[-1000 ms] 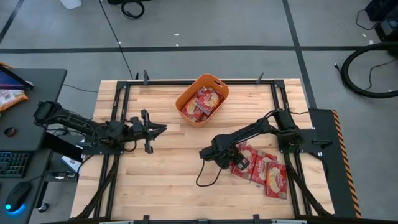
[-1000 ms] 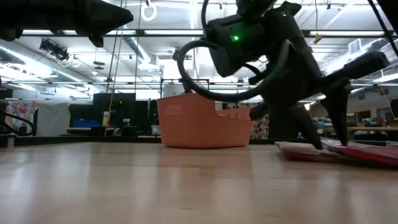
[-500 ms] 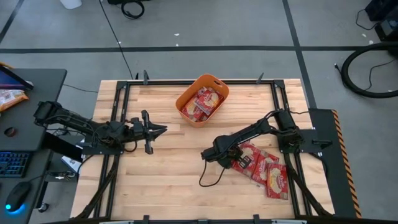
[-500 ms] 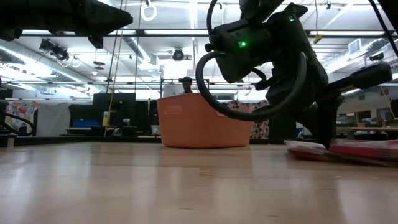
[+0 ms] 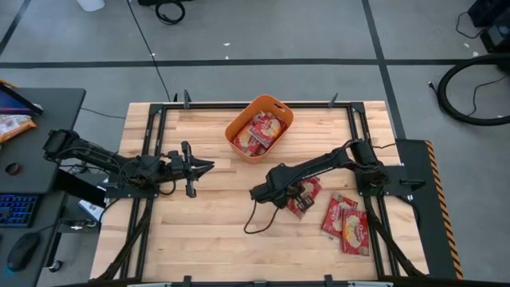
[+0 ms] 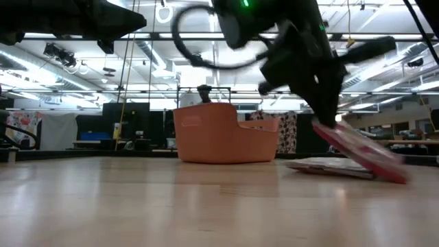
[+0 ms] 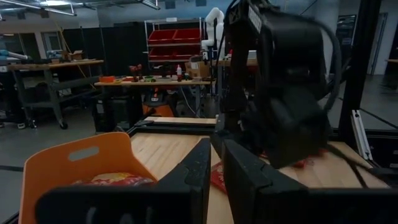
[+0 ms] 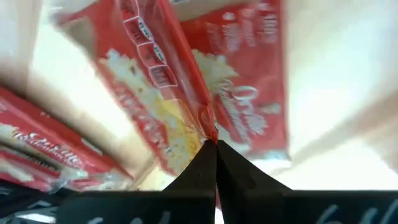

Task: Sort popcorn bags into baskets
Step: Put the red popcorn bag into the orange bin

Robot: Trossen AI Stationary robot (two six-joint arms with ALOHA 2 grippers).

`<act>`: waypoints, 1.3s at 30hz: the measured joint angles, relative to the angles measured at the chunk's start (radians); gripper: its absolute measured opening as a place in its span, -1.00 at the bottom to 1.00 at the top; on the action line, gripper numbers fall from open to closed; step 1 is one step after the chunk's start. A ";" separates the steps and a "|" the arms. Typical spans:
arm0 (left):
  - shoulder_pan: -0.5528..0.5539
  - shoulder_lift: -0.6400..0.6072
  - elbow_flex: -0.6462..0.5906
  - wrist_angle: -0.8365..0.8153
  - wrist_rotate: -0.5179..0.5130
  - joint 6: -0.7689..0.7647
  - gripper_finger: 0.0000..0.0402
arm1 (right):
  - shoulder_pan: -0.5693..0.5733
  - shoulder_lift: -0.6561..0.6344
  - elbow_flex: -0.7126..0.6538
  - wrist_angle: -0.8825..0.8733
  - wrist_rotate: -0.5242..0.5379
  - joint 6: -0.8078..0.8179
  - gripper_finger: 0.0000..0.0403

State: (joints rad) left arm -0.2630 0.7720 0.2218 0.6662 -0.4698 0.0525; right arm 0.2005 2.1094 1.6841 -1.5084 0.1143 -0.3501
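Right gripper [image 5: 293,194] pinches a bag [image 5: 304,195] by its edge, lifted and tilted, blurred in the low view. Left gripper [image 5: 201,167] is slightly open, idle, bare table between it and the tub [image 5: 237,125].

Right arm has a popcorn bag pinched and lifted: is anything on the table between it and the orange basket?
Nothing visible. The right gripper holds the popcorn bag over another bag, and the basket lies beyond open tabletop. The left gripper waits off to the side.

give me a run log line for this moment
right gripper: shut on popcorn bag, lifted clear of table | left gripper: slightly open, idle at left | basket: holds bags | pile: remains on table
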 joint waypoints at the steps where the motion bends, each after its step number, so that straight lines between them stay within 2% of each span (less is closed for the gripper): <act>1: 0.000 0.000 0.000 0.000 0.000 0.000 -0.78 | -0.006 0.000 0.028 -0.020 0.002 0.004 -0.98; 10: 0.000 0.000 0.000 -0.007 0.000 0.000 -0.78 | -0.060 -0.041 0.216 -0.060 0.058 -0.023 -0.98; 20: 0.000 0.000 0.000 -0.008 0.000 0.000 -0.78 | -0.161 -0.177 0.239 -0.046 0.222 -0.037 -0.99; 29: 0.000 0.000 0.000 -0.008 0.000 -0.010 -0.78 | -0.276 -0.250 0.239 0.142 0.281 -0.208 -1.00; 34: 0.000 0.000 0.000 -0.008 0.000 -0.010 -0.78 | -0.355 -0.250 0.239 0.256 0.288 -0.318 -1.00; 36: 0.000 0.000 0.000 -0.010 0.000 -0.010 -0.78 | -0.387 -0.246 0.239 0.315 0.276 -0.353 -1.00; 39: 0.000 0.000 0.000 -0.018 0.000 -0.016 -0.78 | -0.429 -0.245 0.238 0.366 0.204 -0.380 -1.00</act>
State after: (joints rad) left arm -0.2630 0.7719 0.2218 0.6477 -0.4698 0.0368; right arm -0.2288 1.8648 1.9224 -1.1421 0.3183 -0.7301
